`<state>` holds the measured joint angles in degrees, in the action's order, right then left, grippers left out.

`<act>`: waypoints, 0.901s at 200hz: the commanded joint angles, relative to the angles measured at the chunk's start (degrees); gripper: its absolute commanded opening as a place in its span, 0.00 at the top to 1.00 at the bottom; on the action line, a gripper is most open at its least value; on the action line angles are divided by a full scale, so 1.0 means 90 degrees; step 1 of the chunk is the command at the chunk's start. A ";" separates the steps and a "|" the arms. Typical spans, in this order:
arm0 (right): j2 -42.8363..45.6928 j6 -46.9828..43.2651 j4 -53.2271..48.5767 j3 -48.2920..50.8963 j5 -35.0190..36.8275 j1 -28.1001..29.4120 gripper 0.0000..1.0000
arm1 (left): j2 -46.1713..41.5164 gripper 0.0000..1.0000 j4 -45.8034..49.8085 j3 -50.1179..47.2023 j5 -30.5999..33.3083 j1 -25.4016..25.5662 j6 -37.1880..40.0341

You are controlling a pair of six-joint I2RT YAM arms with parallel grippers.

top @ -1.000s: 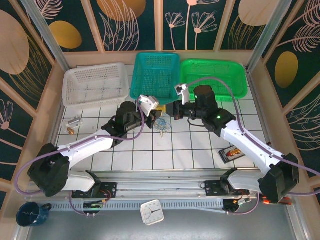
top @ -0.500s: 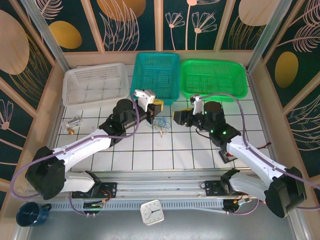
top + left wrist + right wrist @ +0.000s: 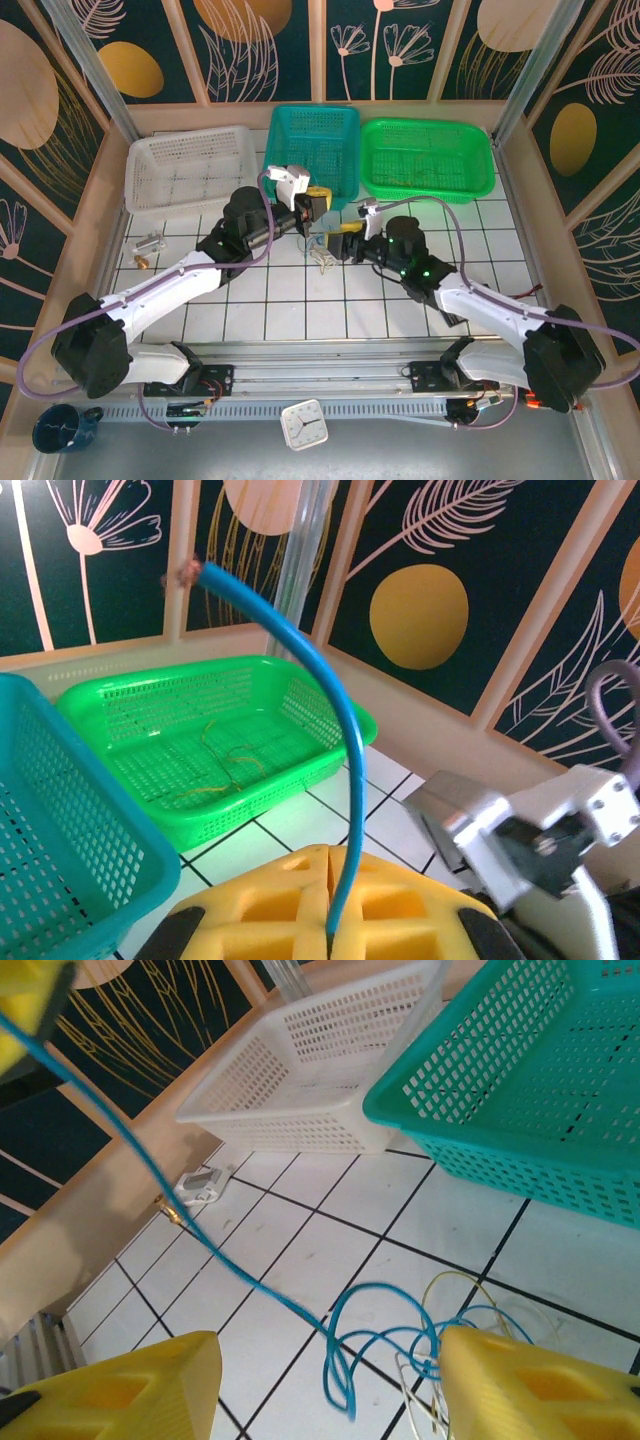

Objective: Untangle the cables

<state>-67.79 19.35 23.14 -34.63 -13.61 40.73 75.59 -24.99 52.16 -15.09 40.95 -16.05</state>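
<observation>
Separation is under way. The left jaws are clamped shut on the blue cable [image 3: 346, 740] close to its end, and that end stands up above the yellow fingers [image 3: 250, 910]. From the right wrist you see the same strand slanting down to the tangle [image 3: 415, 1335], which lies on the bench [image 3: 300, 1250] mid-width and about midway from front to back, just in front of the teal basket [image 3: 560, 1080].

The right jaws stand wide, holding nothing, still well above the heap.

My read is that the blue strand is being drawn free. Next, the right jaws need to close on the whitish and yellowish strands alone. That would pin them while the left arm [image 3: 180, 280] lifts away. The blue loops coil through that heap, so catching blue too would lock it all.

Around them, the white basket [image 3: 300, 1090] sits toward the far left corner. The green basket [image 3: 270, 800] already holds yellowish strands [image 3: 225, 770]. A small clear clip [image 3: 195, 1185] lies near the left edge. The teal wall and the two crowded wrists leave little room.
</observation>
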 commanded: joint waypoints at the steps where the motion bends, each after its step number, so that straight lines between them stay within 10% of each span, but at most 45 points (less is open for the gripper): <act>1: -0.0441 -0.0196 0.0793 -0.0379 0.0260 0.0091 0.40 | 0.0066 1.00 0.0035 0.0244 -0.0208 0.0027 -0.0235; 75: -0.2116 0.0398 0.2420 -0.0088 0.0910 0.0190 0.86 | -0.0012 1.00 0.0108 0.0689 -0.0077 0.0033 -0.0931; 180: -0.2866 0.0981 0.3119 0.0755 0.1496 0.0435 0.69 | -0.0374 1.00 0.0726 0.1732 0.0525 0.0027 -0.1280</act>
<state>-92.55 26.52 47.20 -29.28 -2.74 44.25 73.84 -19.29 65.06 -11.27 40.93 -25.85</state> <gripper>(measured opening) 0.303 0.043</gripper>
